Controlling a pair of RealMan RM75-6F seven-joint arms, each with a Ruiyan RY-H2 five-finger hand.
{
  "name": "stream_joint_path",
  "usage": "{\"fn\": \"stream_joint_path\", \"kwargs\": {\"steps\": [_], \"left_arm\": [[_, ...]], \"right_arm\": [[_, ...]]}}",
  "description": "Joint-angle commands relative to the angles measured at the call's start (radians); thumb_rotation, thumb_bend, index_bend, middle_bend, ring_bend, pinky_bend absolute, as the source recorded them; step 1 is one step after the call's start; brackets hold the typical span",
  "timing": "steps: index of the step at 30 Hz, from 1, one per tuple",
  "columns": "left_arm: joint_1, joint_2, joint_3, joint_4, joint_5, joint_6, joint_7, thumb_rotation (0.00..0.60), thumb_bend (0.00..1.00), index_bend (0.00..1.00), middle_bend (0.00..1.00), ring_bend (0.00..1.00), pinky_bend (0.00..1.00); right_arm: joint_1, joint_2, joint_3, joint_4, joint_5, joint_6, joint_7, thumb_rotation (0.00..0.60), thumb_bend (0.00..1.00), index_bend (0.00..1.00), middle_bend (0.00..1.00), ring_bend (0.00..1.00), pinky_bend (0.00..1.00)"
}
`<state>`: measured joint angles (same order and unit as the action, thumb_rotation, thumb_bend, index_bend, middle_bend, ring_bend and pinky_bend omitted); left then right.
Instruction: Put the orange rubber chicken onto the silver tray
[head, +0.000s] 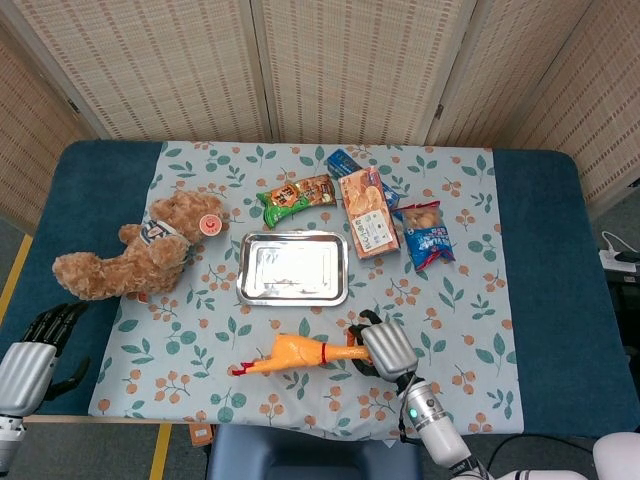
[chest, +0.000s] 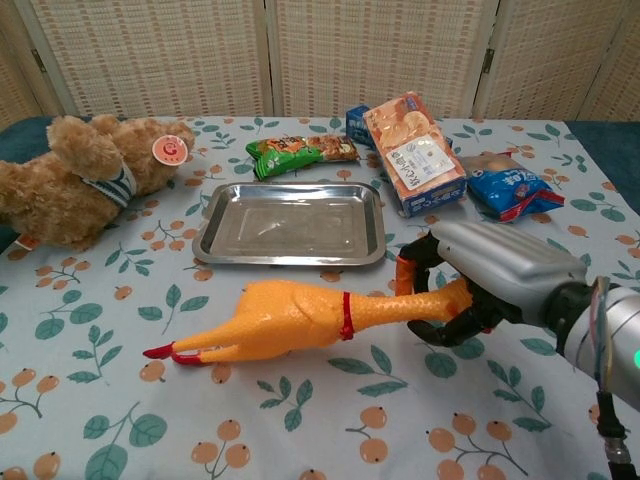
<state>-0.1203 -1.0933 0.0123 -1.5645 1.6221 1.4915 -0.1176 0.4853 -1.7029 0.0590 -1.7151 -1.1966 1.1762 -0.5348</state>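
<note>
Idle left hand, head view only

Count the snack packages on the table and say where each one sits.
4, all beyond the silver tray: green packet behind it, orange cracker box at its right, dark blue pack partly hidden behind that box, blue bag farthest right. More may be hidden.

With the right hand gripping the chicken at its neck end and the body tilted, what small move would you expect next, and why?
Probably a short lift, then a carry away from the robot toward the silver tray. The right hand holds the orange rubber chicken at its neck end, but the feet seem to be touching the cloth and the tray sits just beyond, bare. Raising the toy first should keep its feet from catching the tray's rim.
</note>
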Motion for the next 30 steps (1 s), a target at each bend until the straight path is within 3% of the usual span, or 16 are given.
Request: {"fn": "stream_joint_path", "kwargs": {"steps": [1, 3, 6, 13, 19, 30], "left_arm": [[-0.001, -0.008, 0.008, -0.002, 0.032, 0.016, -0.022, 0.600, 0.42, 0.10, 0.15, 0.14, 0.21], [-0.007, -0.052, 0.036, 0.000, 0.148, 0.074, -0.111, 0.600, 0.42, 0.09, 0.18, 0.17, 0.24], [-0.019, -0.086, 0.049, 0.016, 0.209, 0.096, -0.137, 0.600, 0.42, 0.07, 0.18, 0.18, 0.28], [-0.077, -0.090, 0.076, -0.111, 0.241, 0.011, -0.160, 0.600, 0.39, 0.00, 0.16, 0.16, 0.28], [-0.131, -0.078, 0.054, -0.226, 0.135, -0.124, -0.119, 0.600, 0.36, 0.00, 0.00, 0.01, 0.22], [-0.205, -0.155, -0.053, -0.329, -0.136, -0.284, 0.136, 0.600, 0.30, 0.00, 0.00, 0.00, 0.10]], "right_arm": [[0.000, 0.011, 0.008, -0.008, -0.001, -0.002, 0.012, 0.600, 0.35, 0.84, 0.56, 0.59, 0.68], [0.005, 0.041, 0.036, -0.040, 0.009, -0.005, 0.031, 0.600, 0.35, 0.85, 0.56, 0.59, 0.68], [0.008, 0.061, 0.054, -0.067, 0.008, -0.003, 0.047, 0.600, 0.35, 0.85, 0.56, 0.59, 0.68], [0.013, 0.058, 0.084, -0.087, -0.014, 0.010, 0.104, 0.600, 0.35, 0.85, 0.56, 0.59, 0.68], [0.027, 0.039, 0.105, -0.104, -0.016, 0.017, 0.103, 0.600, 0.35, 0.85, 0.56, 0.60, 0.68], [0.060, -0.076, 0.139, -0.057, -0.008, 0.066, 0.034, 0.600, 0.35, 0.85, 0.56, 0.61, 0.68]]}}
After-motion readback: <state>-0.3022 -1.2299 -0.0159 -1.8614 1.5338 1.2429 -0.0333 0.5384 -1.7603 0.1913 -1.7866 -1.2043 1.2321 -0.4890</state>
